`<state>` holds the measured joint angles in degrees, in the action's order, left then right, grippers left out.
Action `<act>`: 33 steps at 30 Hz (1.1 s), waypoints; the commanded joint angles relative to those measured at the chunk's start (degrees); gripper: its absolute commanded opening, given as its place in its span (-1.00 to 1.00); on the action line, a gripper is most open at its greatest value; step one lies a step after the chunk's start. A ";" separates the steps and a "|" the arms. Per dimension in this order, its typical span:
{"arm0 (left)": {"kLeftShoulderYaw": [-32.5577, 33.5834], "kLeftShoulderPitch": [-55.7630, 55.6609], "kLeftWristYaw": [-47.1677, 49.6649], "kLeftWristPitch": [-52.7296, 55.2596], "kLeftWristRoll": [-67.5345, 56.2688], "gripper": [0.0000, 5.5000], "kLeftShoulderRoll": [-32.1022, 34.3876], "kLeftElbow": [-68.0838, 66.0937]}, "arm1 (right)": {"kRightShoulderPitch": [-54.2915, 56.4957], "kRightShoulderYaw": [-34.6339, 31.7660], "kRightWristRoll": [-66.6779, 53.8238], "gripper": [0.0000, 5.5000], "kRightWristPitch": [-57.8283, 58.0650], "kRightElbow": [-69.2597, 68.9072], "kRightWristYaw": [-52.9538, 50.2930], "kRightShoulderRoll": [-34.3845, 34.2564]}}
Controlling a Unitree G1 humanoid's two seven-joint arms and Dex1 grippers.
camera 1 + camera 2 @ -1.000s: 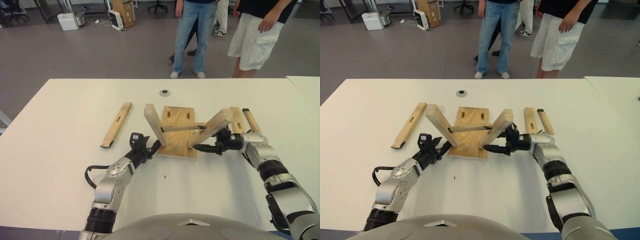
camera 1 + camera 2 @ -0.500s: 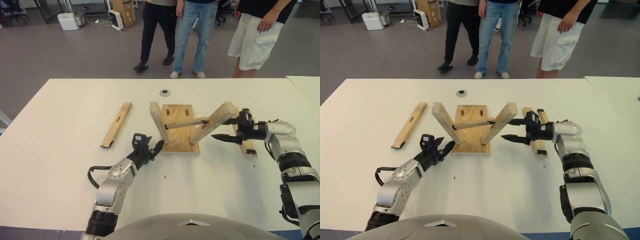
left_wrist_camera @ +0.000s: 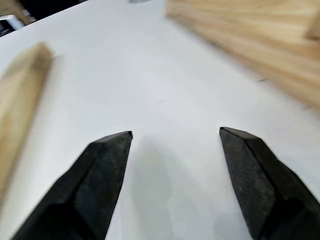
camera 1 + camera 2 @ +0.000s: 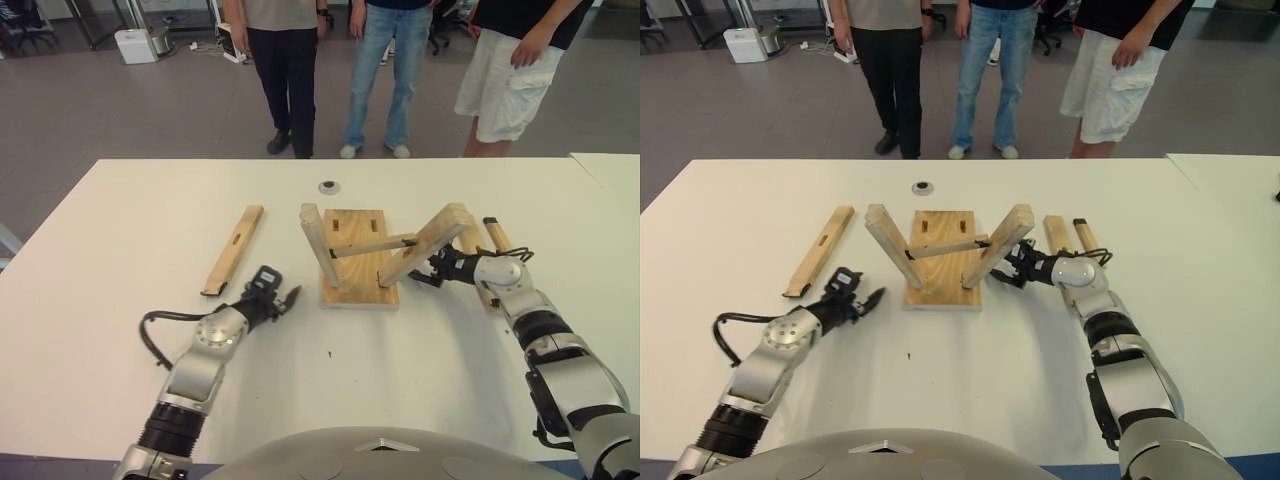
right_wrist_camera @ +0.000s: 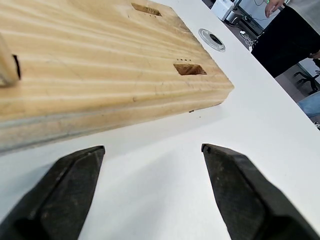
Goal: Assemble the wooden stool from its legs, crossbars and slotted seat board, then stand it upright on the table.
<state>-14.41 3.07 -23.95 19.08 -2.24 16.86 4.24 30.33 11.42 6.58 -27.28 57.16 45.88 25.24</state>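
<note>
Small grey round disc [image 4: 329,186]

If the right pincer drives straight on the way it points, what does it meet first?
Probably the side edge of the seat board, which spans the view ahead of the open right pincer. The tilted leg stands close beside, so depth is uncertain.

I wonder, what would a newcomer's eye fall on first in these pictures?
Probably the half-built stool mid-table: two pale wooden legs rise from the flat slotted seat board, leaning apart in a V, joined by a thin crossbar. The open right gripper sits by the foot of the right-hand leg; the open left gripper hovers over the white table near a loose slotted wooden bar.
</note>
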 commanded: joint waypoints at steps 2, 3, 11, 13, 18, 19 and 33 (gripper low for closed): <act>-0.75 -1.37 -0.32 0.30 -0.20 0.17 -2.01 -2.22 | 2.73 1.17 2.50 0.32 0.20 5.64 -3.17 -3.44; -0.54 -1.45 -0.30 0.11 -0.13 0.17 -2.00 -2.41 | 3.13 0.73 2.27 0.32 0.14 6.34 -4.15 -3.51; 2.26 1.99 1.12 -0.39 -0.48 0.17 -1.98 -0.91 | 11.54 -9.99 -4.18 0.32 5.11 -8.95 -8.07 7.21; 2.37 2.08 1.10 -0.37 -0.56 0.17 -2.18 -0.83 | 11.82 -11.95 -4.98 0.32 12.23 -27.10 -8.61 9.61; 3.07 3.06 2.03 -0.26 -0.59 0.17 -3.01 0.03 | 8.40 -9.83 -6.91 0.32 36.72 -70.10 -10.23 7.80; 3.39 3.69 2.53 -0.26 -0.64 0.17 -3.30 0.30 | 7.02 -8.61 -7.95 0.32 40.85 -76.54 -11.18 5.86; 2.83 -2.24 3.80 -2.14 -1.06 0.17 -8.04 -4.29 | -1.38 4.02 -3.21 0.32 59.22 -94.67 -13.39 7.77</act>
<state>-11.19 2.37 -19.80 16.63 -3.49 9.16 0.33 30.19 14.18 -0.61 34.43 -39.12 33.45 30.29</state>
